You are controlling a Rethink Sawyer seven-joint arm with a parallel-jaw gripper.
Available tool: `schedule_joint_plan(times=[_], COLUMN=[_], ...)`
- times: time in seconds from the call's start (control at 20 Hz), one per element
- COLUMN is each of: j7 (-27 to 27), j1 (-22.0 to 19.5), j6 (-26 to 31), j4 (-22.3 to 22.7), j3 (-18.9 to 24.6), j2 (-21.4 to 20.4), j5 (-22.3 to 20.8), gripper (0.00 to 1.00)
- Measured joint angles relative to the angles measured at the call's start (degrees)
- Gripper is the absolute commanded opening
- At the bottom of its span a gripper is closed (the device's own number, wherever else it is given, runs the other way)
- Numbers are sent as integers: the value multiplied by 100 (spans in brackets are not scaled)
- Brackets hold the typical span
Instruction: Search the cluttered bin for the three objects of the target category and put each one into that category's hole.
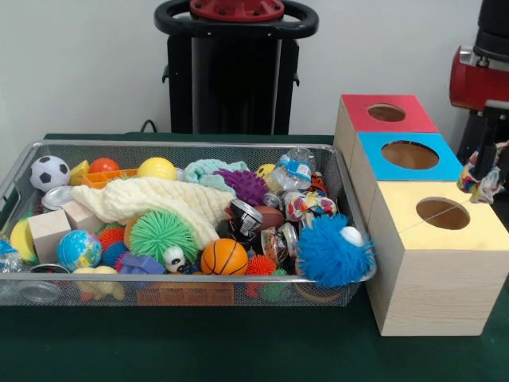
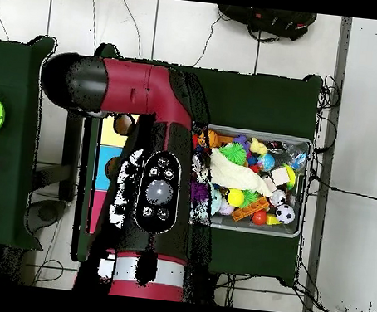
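Multicoloured fabric toy (image 1: pixel 481 177) hangs clamped in my gripper (image 1: pixel 485 163) at the right edge of the front view, beside the blue box (image 1: pixel 409 155) and above the right rim of the yellow box (image 1: pixel 436 263). I can see the claw closed on it, the bundle dangling just right of the yellow box's round hole (image 1: pixel 442 213). The red box (image 1: pixel 386 114) stands farthest back in the row of three, each with one hole on top. To the left, the wire mesh bin (image 1: pixel 183 298) sits touching the boxes, still crowded: a cream knitted cloth (image 1: pixel 163 200) across the middle, a green spiky ball (image 1: pixel 161 235), a small basketball (image 1: pixel 223 257), a soccer ball (image 1: pixel 49 172), a globe ball (image 1: pixel 79 249) and a blue furry toy (image 1: pixel 334 251) against the bin's right wall. From overhead, my arm (image 2: pixel 156 134) covers the boxes only partly.
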Motion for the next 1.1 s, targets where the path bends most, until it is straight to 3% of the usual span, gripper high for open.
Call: schedule_joint_plan(times=[0.55, 1.1], j7=[0, 0], j1=[-115, -335], j6=[-412, -1512], j4=[833, 1877], j3=[48, 375], j2=[-693, -1148], j5=[71, 51], gripper=[0, 0])
